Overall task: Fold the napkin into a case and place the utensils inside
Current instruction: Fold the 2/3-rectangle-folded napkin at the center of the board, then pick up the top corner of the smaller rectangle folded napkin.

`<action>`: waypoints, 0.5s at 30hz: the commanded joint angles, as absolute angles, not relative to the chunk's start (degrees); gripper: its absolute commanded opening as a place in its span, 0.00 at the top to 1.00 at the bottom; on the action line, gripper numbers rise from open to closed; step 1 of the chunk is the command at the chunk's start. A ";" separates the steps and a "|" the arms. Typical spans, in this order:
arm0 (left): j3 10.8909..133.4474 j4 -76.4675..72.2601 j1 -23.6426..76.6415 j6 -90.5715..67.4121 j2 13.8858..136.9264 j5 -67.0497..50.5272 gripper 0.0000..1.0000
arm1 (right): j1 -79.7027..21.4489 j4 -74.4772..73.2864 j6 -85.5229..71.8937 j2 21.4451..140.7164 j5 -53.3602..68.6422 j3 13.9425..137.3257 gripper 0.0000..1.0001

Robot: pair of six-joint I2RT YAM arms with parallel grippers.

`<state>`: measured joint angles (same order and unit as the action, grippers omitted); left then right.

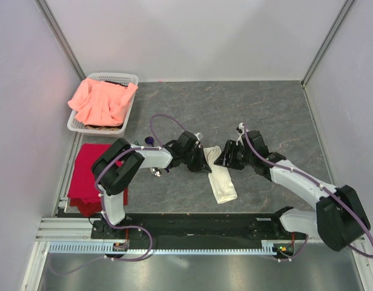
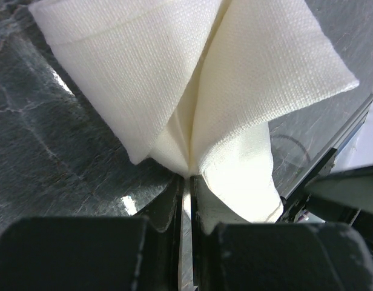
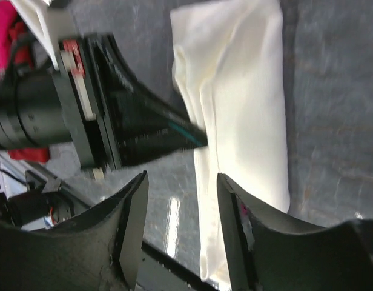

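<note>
The cream-white napkin point(image 1: 223, 180) lies on the grey table as a narrow folded strip, the case, running toward the near edge. My left gripper point(image 1: 208, 161) is at the middle of its left edge, shut on a lifted fold of the cloth point(image 2: 235, 91) that fans out from between the fingertips point(image 2: 186, 177). From the other side, my right gripper point(image 1: 223, 156) hovers close by; it is open point(image 3: 181, 179) with table and the napkin's edge between its fingers, and the rest of the napkin point(image 3: 247, 91) lies beside its right finger. A small purple-and-silver utensil point(image 1: 155, 173) peeks out from under the left arm, mostly hidden.
A white basket point(image 1: 133, 79) holding a salmon-pink cloth point(image 1: 102, 100) stands at the back left. A red cloth point(image 1: 88, 173) lies at the table's left edge. The two grippers are close together, nearly touching. White walls enclose the table.
</note>
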<state>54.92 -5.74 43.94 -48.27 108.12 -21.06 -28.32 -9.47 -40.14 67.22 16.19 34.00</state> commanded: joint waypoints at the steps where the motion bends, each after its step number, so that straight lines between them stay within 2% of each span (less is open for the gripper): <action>1: 53.97 -3.52 44.12 -48.60 107.23 -19.86 0.98 | -27.07 -9.33 -35.68 74.61 14.76 41.20 0.42; 4: 54.14 -3.52 44.12 -48.43 107.23 -19.95 0.98 | -27.07 -6.69 -35.77 78.65 15.12 43.85 0.35; 7: 54.32 -3.60 44.21 -48.34 107.31 -20.21 0.98 | -26.98 -6.42 -35.68 82.70 14.33 46.31 0.33; 15: 54.05 -3.69 44.38 -48.16 107.40 -20.39 0.98 | -25.49 -2.64 -37.97 86.13 13.97 47.02 0.39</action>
<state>54.92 -5.76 43.94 -48.27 108.12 -21.10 -26.26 -6.46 -37.34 85.30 14.87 44.82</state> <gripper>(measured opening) 0.098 0.626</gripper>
